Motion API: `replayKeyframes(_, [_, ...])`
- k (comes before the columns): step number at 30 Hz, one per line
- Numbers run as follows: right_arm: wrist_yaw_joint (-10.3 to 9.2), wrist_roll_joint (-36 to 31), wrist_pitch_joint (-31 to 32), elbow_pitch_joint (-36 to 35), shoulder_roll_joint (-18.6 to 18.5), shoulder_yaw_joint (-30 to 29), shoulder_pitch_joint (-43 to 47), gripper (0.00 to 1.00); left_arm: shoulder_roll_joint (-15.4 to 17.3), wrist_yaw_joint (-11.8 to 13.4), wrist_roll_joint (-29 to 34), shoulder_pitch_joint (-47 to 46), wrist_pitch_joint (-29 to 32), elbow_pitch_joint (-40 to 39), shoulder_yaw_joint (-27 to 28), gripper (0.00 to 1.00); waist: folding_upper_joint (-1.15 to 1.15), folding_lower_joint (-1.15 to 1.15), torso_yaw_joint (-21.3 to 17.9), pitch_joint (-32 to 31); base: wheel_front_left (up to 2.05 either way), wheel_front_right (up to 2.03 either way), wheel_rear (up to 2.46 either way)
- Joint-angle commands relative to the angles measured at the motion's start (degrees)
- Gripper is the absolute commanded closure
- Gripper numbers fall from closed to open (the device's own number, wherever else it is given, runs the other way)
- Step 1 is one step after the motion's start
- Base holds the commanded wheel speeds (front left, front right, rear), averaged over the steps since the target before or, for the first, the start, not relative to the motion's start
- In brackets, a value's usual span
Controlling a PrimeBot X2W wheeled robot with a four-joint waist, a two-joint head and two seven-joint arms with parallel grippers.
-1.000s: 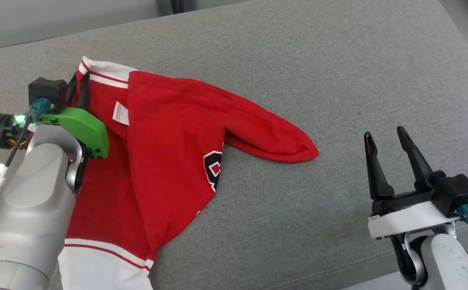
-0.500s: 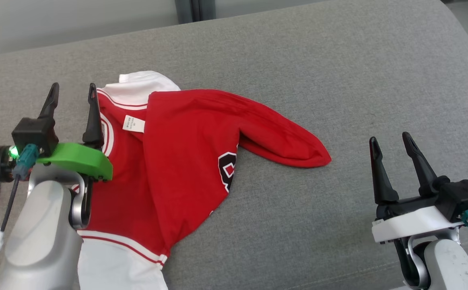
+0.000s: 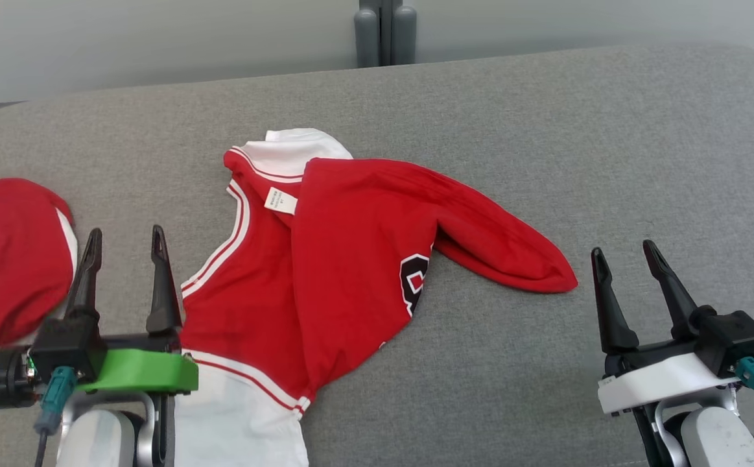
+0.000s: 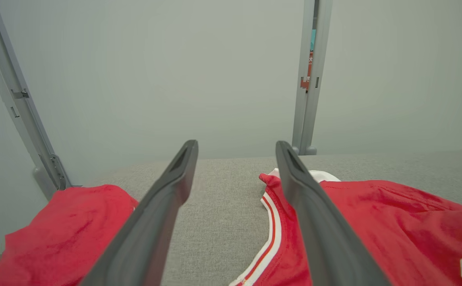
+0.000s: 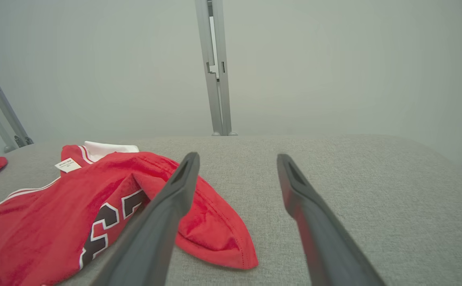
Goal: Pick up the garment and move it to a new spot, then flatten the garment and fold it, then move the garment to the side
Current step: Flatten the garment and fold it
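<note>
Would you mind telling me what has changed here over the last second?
The left gripper let go of the garment, opened and drew back toward the robot. The right gripper stayed open and idle, and the garment still lies half folded.

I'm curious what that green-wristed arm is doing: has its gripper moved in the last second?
Yes. Judged against the garment, the left gripper has drawn back toward the robot, off the collar, and now stands open beside it.

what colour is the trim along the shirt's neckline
White with thin red stripes; the trim shows best in the head view.
</note>
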Motion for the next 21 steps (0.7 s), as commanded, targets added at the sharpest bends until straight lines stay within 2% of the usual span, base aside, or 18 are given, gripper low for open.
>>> replayKeyframes(1, [-0.06, -0.3, -0.2, 0.2, -0.2, 0.1, 0.6, 0.0, -0.2, -0.1, 0.8, 1.8, 0.0, -0.4, 0.5, 0.0, 0.0, 0.0, 1.3, -1.1, 0.0, 0.0, 0.0])
replayKeyframes(9, [-0.06, -0.4, -0.2, 0.9, -0.1, 0.2, 1.4, 0.0, -3.4, -1.2, 2.8, 6.7, 0.0, -2.9, 4.0, 0.0, 0.0, 0.0, 2.4, -2.0, 0.0, 0.0, 0.0])
replayKeyframes(21, [-0.06, -0.8, -0.2, 2.4, -0.3, 0.6, 1.8, 0.0, -5.0, -2.4, 4.8, 8.7, 0.0, -1.2, 6.4, 0.0, 0.0, 0.0, 3.1, -2.7, 0.0, 0.0, 0.0])
